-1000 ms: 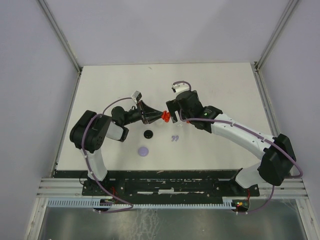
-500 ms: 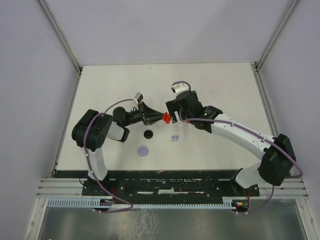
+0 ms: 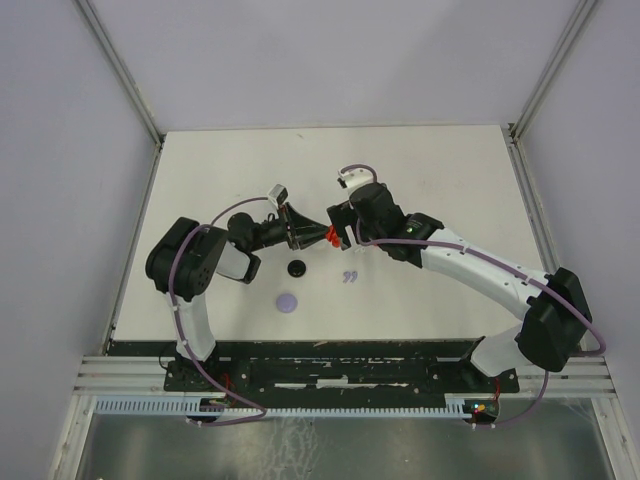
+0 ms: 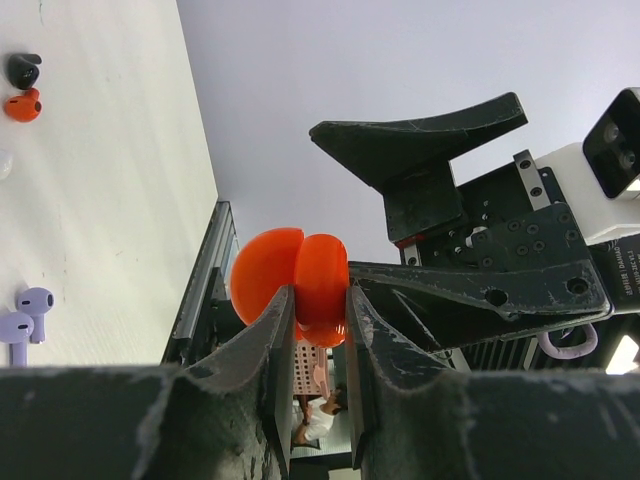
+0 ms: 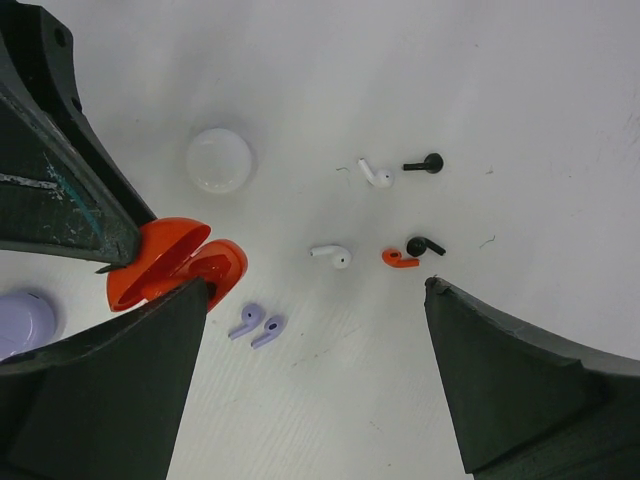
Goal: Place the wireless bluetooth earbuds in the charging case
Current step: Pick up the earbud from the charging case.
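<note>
My left gripper (image 4: 318, 300) is clamped on the red charging case (image 4: 290, 270) and holds it in the air over the middle of the tabletop (image 3: 450, 180), its two halves parted. My right gripper (image 5: 312, 290) is spread wide and holds nothing. One of its fingers sits just beside the case (I cannot tell whether it touches). The earbuds all lie on the tabletop near its middle. The lavender earbuds (image 5: 255, 325) lie side by side. The red earbud (image 5: 400, 259) is just beside a black earbud (image 5: 425, 245), with a white earbud (image 5: 333, 255) near them. A second white earbud (image 5: 375, 175) and a second black earbud (image 5: 425, 163) lie a little apart. A white disc (image 5: 220, 160) lies nearby. A black disc (image 3: 297, 268) and a lavender disc (image 3: 288, 301) lie toward the near edge.
</note>
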`<state>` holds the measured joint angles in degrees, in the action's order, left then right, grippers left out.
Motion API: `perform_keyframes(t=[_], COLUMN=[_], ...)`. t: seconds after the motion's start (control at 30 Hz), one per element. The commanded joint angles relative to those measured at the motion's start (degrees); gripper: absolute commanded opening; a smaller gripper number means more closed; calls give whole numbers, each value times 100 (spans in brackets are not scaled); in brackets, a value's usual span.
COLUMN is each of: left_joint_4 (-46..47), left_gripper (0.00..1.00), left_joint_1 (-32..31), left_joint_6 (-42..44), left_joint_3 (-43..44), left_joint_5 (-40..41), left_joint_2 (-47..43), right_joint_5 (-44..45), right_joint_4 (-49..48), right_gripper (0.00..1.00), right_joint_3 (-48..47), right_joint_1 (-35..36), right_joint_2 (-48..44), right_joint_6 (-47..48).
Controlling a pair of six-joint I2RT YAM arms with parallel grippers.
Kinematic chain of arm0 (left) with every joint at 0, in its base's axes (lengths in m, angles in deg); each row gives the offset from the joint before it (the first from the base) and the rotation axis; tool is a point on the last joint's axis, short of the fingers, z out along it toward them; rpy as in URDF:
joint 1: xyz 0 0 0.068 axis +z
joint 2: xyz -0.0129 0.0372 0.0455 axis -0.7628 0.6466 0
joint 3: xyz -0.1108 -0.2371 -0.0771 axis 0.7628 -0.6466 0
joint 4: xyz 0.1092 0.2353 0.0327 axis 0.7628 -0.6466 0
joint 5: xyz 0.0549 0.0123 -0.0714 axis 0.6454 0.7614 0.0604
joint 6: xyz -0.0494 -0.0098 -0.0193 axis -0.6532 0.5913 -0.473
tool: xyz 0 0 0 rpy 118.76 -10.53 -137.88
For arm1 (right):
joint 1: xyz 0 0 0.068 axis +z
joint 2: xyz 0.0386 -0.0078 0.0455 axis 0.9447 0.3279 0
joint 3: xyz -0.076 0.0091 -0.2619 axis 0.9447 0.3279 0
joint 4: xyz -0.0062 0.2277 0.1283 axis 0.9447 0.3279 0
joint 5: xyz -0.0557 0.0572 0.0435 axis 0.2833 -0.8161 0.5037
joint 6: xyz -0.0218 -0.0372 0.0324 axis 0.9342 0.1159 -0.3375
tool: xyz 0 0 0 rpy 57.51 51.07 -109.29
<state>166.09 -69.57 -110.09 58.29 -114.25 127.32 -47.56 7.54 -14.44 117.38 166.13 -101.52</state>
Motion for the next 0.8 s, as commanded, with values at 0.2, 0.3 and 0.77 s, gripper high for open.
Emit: perform_keyframes(t=[0.2,0.3,0.77], left_joint_4=[399,396,411], left_gripper=[3,3,3], left_joint_1=[-29,-36,-68], left_joint_6=[270,270,279], left_joint_3=[209,213,224], left_joint_5=[22,23,1], left_joint_2=[109,123,114], right_joint_5=[5,-73,-135], right_joint_4=[-280,-296,-422], right_gripper=[98,98,97], right_joint_3=[-231,-212,-186], right_joint_1=[50,54,58], right_joint_2=[-155,-176,-93], right_joint_6=[86,126,208])
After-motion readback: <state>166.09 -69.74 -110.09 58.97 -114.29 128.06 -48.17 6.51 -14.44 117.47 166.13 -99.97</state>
